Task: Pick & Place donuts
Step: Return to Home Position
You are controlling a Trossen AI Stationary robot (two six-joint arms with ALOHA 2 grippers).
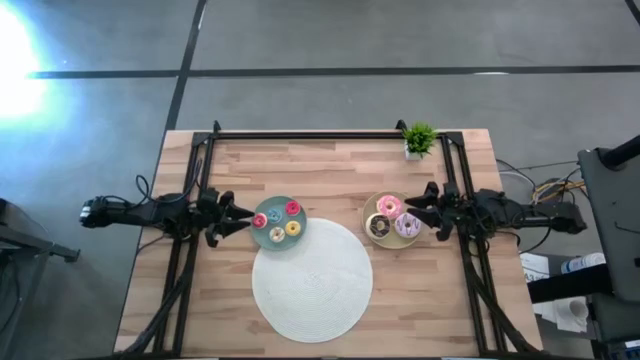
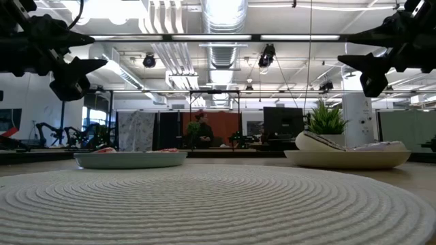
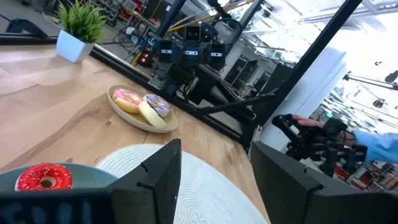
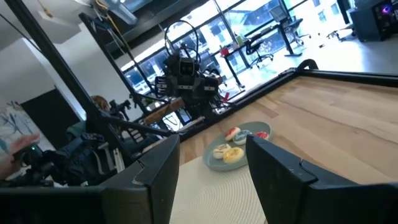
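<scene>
Sorting looks done to me; only homing remains. High view: on the wooden table (image 1: 330,165), three glossy big donuts (image 1: 388,207) sit on the beige plate (image 1: 367,210), tiny donuts (image 1: 292,208) on the teal plate (image 1: 260,240). Low view: ribbed woven mat (image 2: 218,204) in front. Left wrist: left gripper (image 3: 216,146), fingers apart, empty. Right wrist: right gripper (image 4: 212,140) the same.

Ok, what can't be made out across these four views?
Low view: the rim of the beige plate hides most of its donuts; over the rim of the teal plate only red slivers show.
Left wrist view: the left gripper and the bottom edge cut off the teal plate; only the red donut shows.
Right wrist view: the beige plate is out of frame, past the right gripper.
High view: the tiny donuts are small, but all five can be counted.
</scene>
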